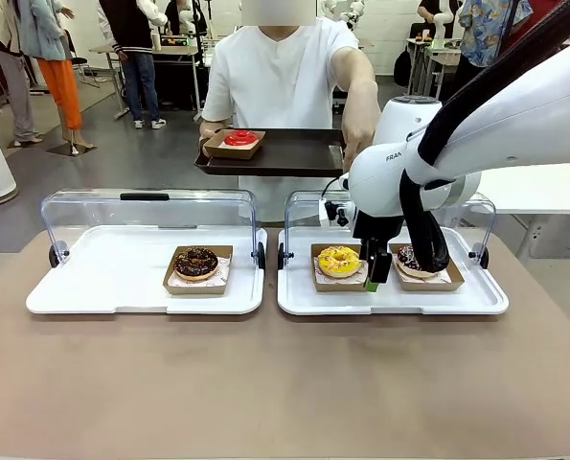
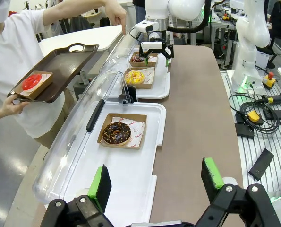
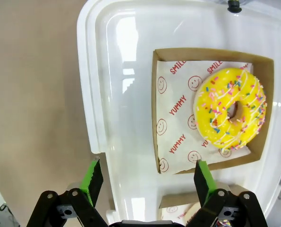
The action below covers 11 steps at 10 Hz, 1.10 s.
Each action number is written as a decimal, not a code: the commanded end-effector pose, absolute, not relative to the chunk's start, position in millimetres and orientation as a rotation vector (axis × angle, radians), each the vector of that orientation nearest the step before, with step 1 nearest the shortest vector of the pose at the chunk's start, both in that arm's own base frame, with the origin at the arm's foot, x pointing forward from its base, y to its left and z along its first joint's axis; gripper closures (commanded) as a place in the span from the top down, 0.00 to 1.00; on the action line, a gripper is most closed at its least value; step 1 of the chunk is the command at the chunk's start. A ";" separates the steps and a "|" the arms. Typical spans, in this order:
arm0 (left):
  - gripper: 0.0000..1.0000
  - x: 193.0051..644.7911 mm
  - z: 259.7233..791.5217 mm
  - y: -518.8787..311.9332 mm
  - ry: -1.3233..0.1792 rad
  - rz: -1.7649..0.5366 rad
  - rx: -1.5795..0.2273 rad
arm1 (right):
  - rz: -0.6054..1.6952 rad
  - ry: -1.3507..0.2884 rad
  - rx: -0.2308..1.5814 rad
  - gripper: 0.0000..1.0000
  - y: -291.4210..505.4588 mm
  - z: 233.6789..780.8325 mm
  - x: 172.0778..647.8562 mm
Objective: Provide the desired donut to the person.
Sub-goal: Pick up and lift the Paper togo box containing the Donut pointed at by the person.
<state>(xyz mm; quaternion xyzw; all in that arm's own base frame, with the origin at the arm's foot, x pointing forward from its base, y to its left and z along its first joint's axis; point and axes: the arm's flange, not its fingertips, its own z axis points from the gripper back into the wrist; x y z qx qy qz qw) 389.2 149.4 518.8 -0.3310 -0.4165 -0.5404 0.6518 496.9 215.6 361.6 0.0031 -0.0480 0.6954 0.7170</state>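
Hovering right gripper (image 3: 147, 166) | fingers spread, empty | yellow donut (image 3: 211, 118) just ahead, toward one finger

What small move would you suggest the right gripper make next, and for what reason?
Probably shift the right gripper sideways toward the box holding the yellow donut, then lower. Its jaws stand open over the white tray, and in the wrist view just one green pad meets the box's near edge; closing here would likely miss the box wall.
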 end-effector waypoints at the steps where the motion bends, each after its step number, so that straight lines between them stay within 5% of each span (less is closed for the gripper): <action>1: 1.00 390.2 520.3 149.5 -0.971 -1.224 -0.756 | 1.572 -0.098 0.003 1.00 214.7 354.7 509.8; 11: 1.00 390.2 520.3 149.5 -0.971 -1.224 -0.756 | 1.552 -0.046 0.023 1.00 213.6 332.1 529.2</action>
